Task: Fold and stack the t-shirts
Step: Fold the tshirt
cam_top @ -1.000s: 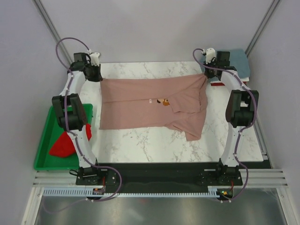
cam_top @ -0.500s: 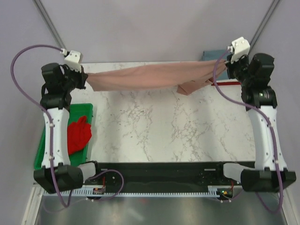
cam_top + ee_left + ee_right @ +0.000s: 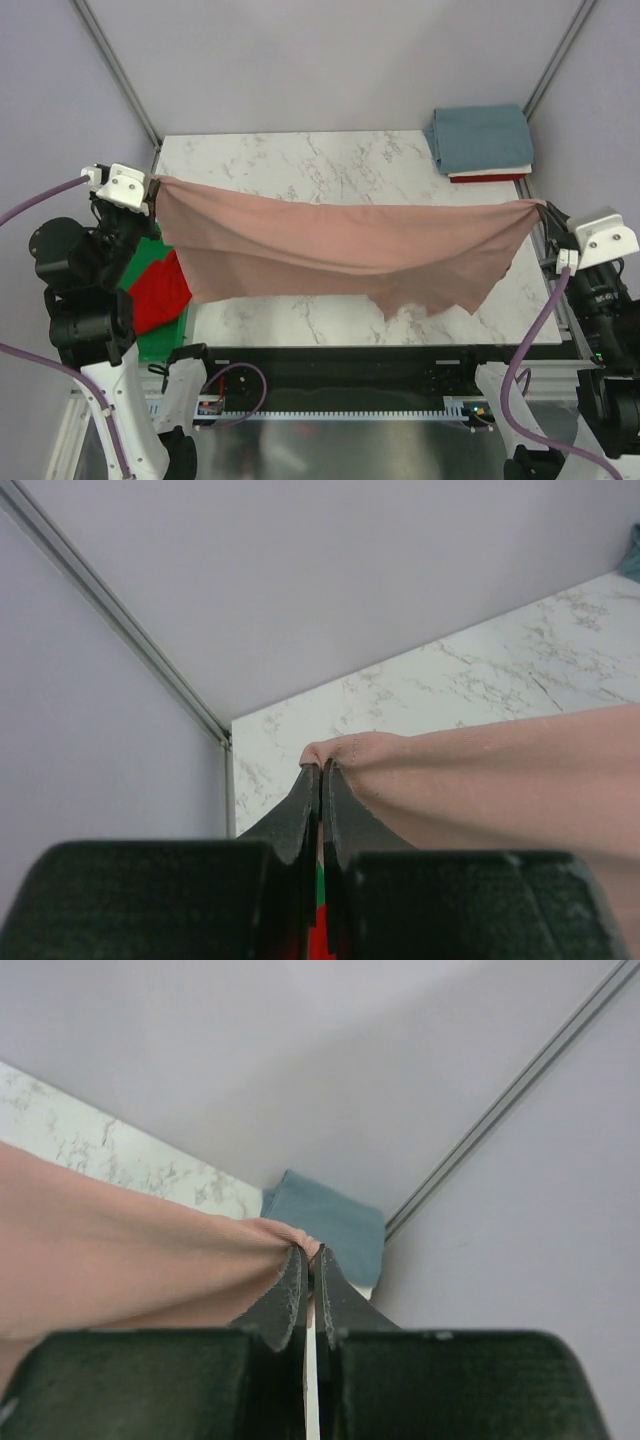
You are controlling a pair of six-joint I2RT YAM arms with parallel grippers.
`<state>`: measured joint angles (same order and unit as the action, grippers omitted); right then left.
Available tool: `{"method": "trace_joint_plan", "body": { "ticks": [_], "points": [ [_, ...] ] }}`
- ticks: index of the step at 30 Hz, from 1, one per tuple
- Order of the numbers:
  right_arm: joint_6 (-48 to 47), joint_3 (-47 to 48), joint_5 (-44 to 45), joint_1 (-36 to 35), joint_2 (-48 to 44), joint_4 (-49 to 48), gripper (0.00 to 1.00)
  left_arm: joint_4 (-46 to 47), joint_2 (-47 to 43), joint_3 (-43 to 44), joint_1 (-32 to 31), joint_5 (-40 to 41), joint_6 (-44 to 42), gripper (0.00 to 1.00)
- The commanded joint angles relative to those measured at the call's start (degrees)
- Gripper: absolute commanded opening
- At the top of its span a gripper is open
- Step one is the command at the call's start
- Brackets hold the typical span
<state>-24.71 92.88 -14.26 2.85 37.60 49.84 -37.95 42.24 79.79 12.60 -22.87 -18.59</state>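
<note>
The pink t-shirt (image 3: 340, 245) hangs stretched in the air between the two arms, over the near half of the marble table (image 3: 300, 160). The left gripper (image 3: 152, 188) holds one upper corner of it at the table's left edge. The left wrist view shows its fingers pressed together on a small bunched fold of the cloth. The right gripper (image 3: 545, 208) holds the opposite corner at the table's right edge, its fingers likewise clamped on a gathered bit of the fabric.

The shirt's upper edge runs from one gripper to the other with a slight sag. The rest drapes down like a wide curtain, lowest in a ragged point right of the middle, near the table's front edge. Whether that point touches the table cannot be told.

A grey-blue t-shirt (image 3: 480, 138) lies folded at the far right corner of the table, with a thin red layer (image 3: 490, 178) showing beneath it. A red t-shirt (image 3: 165, 290) lies crumpled in the green tray (image 3: 165, 338) beside the table's left edge, partly hidden by the hanging shirt and the left arm.
</note>
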Motion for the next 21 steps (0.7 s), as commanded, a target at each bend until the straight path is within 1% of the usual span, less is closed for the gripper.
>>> {"method": "trace_joint_plan", "body": {
  "ticks": [1,3,5,6,7,8,9,10,11,12,13,14,15,16,17,18,19,20,21],
  "points": [
    [-1.8,1.9,2.0,0.2,2.0,3.9,0.0,-2.5,1.8,2.8,-0.1,-0.8,-2.5,0.02],
    [-1.7,-1.3,2.0,0.2,3.0,1.9,0.0,-1.8,3.8,1.9,-0.2,-1.6,-3.5,0.02],
    [-1.7,-7.2,0.6,0.2,4.5,-1.4,0.0,-1.7,6.0,-0.7,-0.1,-2.5,-4.3,0.02],
    [-1.7,-9.5,0.0,0.2,5.6,-3.0,0.0,-1.6,8.5,-1.8,-0.1,-3.0,-5.3,0.02],
    [-1.7,-14.3,-1.2,0.2,6.3,-6.0,0.0,-1.5,9.7,-3.0,-0.1,-4.4,-6.0,0.02],
    [-2.2,-16.8,-1.9,0.2,7.0,-7.5,0.0,-1.6,10.9,-6.0,-0.1,-5.4,-6.8,0.02],
    [-3.0,-19.3,-2.3,0.2,8.9,-9.0,0.0,-1.6,13.9,-7.7,-0.1,-6.7,-8.3,0.02],
    [-3.2,-24.1,-3.0,0.2,9.8,-12.2,0.0,-1.3,15.2,-11.1,-0.2,-9.5,-8.9,0.02],
    [-4.5,-26.5,-4.0,0.2,12.2,-13.8,0.0,-0.8,17.1,-12.9,-0.2,-10.8,-9.5,0.02],
    [-4.9,-31.0,-4.5,0.2,13.6,-15.4,0.0,0.2,20.7,-14.5,-0.4,-12.2,-9.7,0.02],
    [-4.9,-33.2,-5.4,0.2,15.1,-19.4,0.0,0.6,23.2,-16.8,-0.6,-14.7,-10.1,0.02],
    [-5.2,-35.0,-5.9,0.2,16.8,-21.3,0.0,1.2,25.5,-17.8,-0.8,-15.4,-10.3,0.02],
    [-5.7,-36.6,-6.0,0.2,20.8,-23.1,0.0,2.3,27.8,-18.6,-1.8,-15.4,-10.3,0.02],
    [-5.6,-39.0,-5.8,0.1,23.2,-27.1,0.0,4.9,33.3,-19.6,-2.2,-14.1,-10.2,0.02],
    [-5.8,-39.7,-5.4,0.1,28.5,-28.9,0.0,6.7,36.0,-19.6,-2.7,-12.9,-8.8,0.02],
    [-6.2,-40.1,-5.1,0.1,31.4,-30.6,0.0,8.3,39.1,-19.2,-3.0,-10.8,-8.1,0.02],
    [-6.4,-40.1,-4.6,0.1,34.4,-34.1,0.0,10.9,44.5,-17.6,-3.1,-10.1,-7.2,0.02],
    [-6.8,-39.9,-3.8,0.1,39.9,-35.9,0.0,11.7,47.6,-16.3,-3.0,-9.1,-5.9,0.02],
    [-8.1,-38.8,-3.6,0.1,42.4,-37.5,0.0,12.3,50.2,-14.9,-3.1,-7.3,-5.2,0.02]
  ]
}}
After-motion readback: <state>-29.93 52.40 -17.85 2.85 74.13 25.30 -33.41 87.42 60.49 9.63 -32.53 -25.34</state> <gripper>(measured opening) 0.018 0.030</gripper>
